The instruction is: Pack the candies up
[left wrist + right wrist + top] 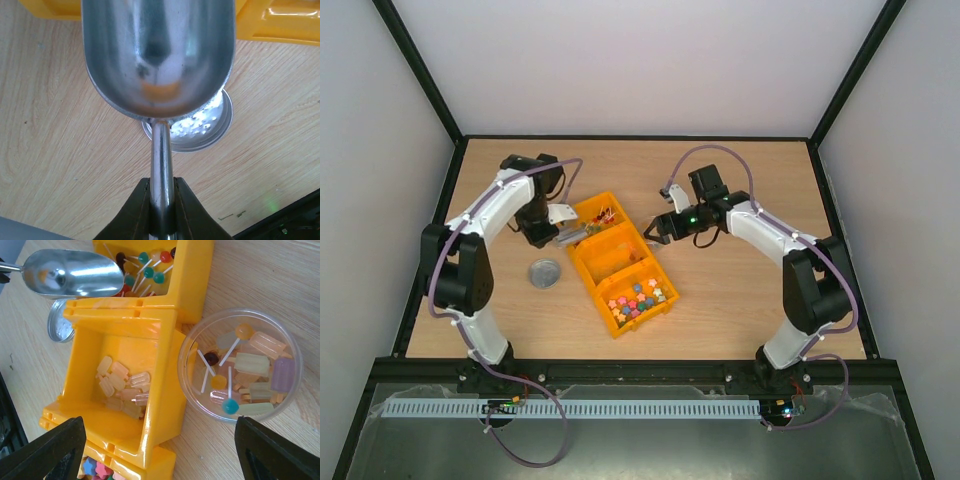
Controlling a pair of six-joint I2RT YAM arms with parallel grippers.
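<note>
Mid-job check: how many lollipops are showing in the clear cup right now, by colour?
orange lollipops: 2
dark lollipop: 1
teal lollipop: 1
Total: 4 visible in the clear cup; any buried under the bar-shaped sweets cannot be seen.

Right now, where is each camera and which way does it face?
Top: above, behind bases; looks down on table, left arm, right arm, yellow tray.
Left wrist: looks down past scoop to lid; left gripper clamps handle.
Right wrist: looks down on cup, tray; right gripper fingertips at bottom corners.
Wrist views share scoop, lid, tray.
</note>
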